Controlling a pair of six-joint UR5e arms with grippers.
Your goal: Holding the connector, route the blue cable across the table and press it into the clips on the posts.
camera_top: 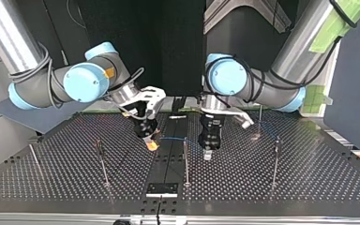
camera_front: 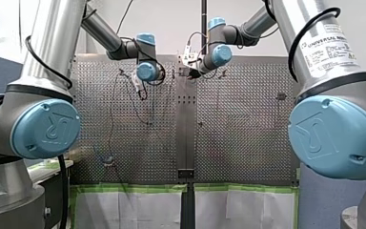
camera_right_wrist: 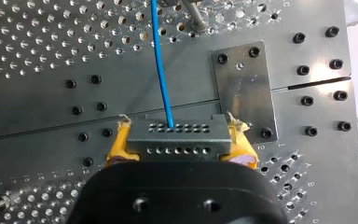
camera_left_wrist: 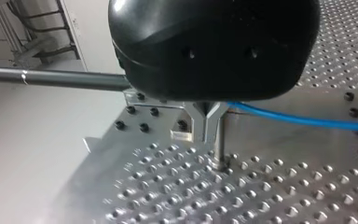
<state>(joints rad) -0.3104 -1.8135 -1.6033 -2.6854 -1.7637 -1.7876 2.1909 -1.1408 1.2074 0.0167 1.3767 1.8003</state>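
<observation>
Pinching the blue cable's [camera_right_wrist: 161, 60] perforated grey connector [camera_right_wrist: 178, 133] are my right claw's [camera_right_wrist: 179, 145] yellow pads [camera_right_wrist: 117, 150].

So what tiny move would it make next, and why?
Likely a short downward press. My right end effector clamps the connector, and the blue cable runs past the top of the middle post, beside my left end effector; lowering it should seat it there.

Bright, even room light fills the front view; the blue joint caps [camera_front: 45, 129] carry a soft sheen. The top view has a dark backdrop — the perforated surface [camera_top: 286, 173] glints at its holes. In the left wrist view its edge washes out in pale glare; the right wrist view shows it evenly lit, with faint shadows.
</observation>
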